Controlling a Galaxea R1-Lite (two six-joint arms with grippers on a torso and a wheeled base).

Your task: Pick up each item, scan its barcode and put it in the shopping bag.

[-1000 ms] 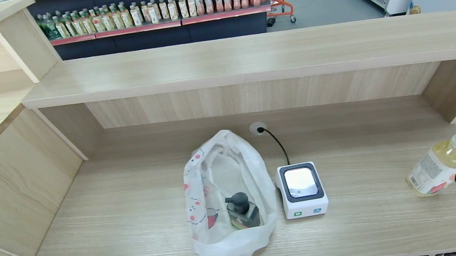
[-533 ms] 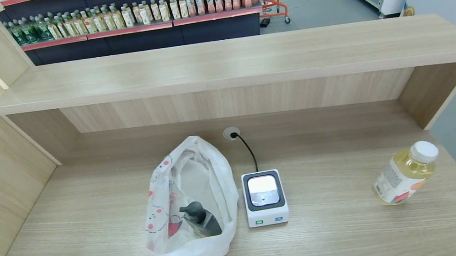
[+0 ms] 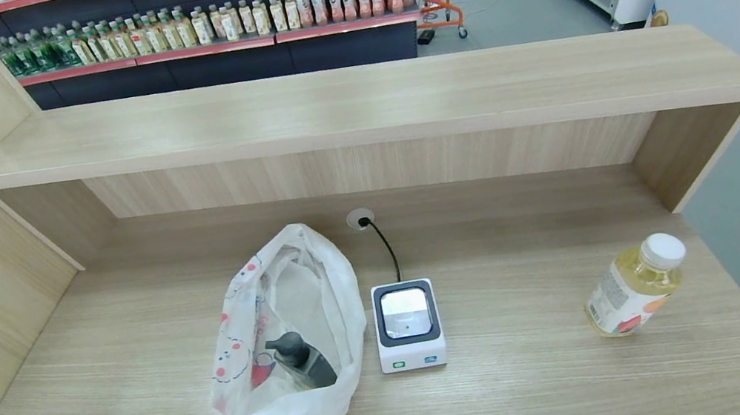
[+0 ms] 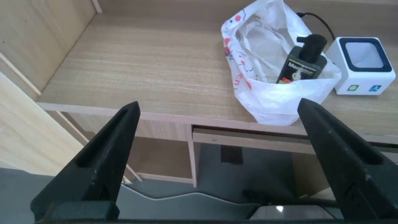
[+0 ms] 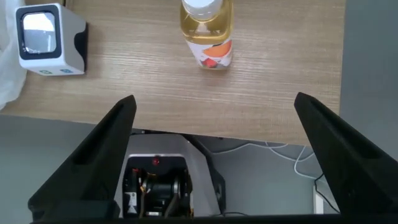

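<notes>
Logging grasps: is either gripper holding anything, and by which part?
Nothing is held. The left gripper and right gripper are open and empty; the bottle stands free on the counter.

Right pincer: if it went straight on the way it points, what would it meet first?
Probably the bottle of yellow liquid, standing on the counter ahead of the open right pincer; height is unclear, so the counter's edge might come first.

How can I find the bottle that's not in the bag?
On the wooden counter, look right of the white scanner. There sits a clear bottle of yellow liquid with a white cap; the other bottle is dark and inside the shopping bag.
</notes>
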